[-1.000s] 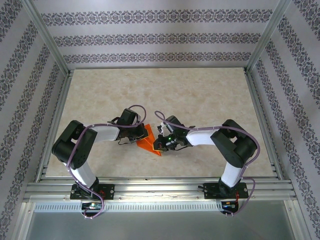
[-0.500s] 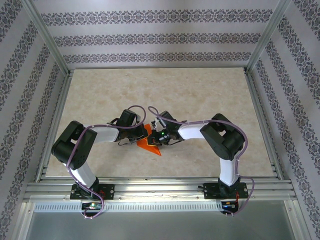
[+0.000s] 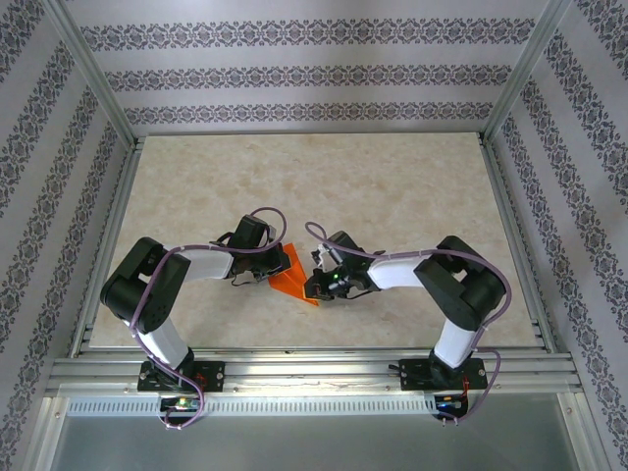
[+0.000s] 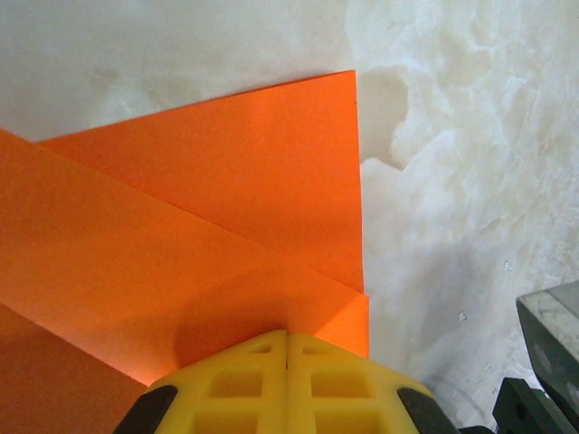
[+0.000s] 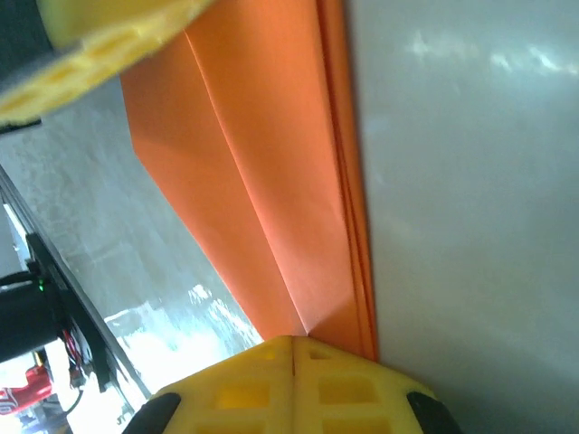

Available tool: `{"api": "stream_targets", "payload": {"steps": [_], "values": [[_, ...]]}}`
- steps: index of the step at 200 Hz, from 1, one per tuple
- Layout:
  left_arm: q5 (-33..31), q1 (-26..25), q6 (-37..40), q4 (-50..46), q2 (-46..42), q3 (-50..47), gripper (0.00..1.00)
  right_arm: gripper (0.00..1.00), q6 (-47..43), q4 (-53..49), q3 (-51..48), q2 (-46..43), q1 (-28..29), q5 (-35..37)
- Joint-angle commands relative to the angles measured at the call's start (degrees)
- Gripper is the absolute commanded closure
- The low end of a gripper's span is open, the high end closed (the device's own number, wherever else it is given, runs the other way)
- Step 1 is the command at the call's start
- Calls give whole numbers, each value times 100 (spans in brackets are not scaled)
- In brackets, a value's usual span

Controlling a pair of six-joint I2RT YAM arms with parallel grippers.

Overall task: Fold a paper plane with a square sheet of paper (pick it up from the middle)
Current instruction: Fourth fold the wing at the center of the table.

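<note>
Left hand (image 4: 288,353), right hand (image 5: 292,353) — both closed, touching one folded orange sheet (image 3: 293,282).

Your left arm (image 3: 196,263): elbow out to the left, forearm low and reaching inward.
Your left gripper (image 3: 279,274) (image 4: 288,342): yellow fingers (image 4: 226,389) pressed together, no gap.
Your right arm (image 3: 402,271): elbow out to the right, forearm low and reaching inward.
Your right gripper (image 3: 315,286) (image 5: 292,348): closed tight as well, its tips near the left gripper's but apart.

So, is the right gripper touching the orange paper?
Touching. In the right wrist view the shut right gripper presses directly on the folded orange paper, no gap visible.
</note>
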Motion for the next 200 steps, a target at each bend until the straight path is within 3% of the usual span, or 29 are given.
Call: {"api": "stream_targets", "payload": {"steps": [1,58,97,149,200], "values": [[-445,71,11,-380,68,-179,96,97,-184,-437,-405,-239,-29,92],[-390,74,4,-342,77,-160,96,96,-267,-569,-883,-805,-88,95],[-274,74,-29,-268,42,-153,95,96,-75,-518,-515,-1330,-114,-106],[-240,70,-81,-205,6,-161,95,96,87,-415,493,-233,-204,-77],[-185,73,-45,-202,-10,-118,95,100,70,-430,461,337,-255,63]]}}
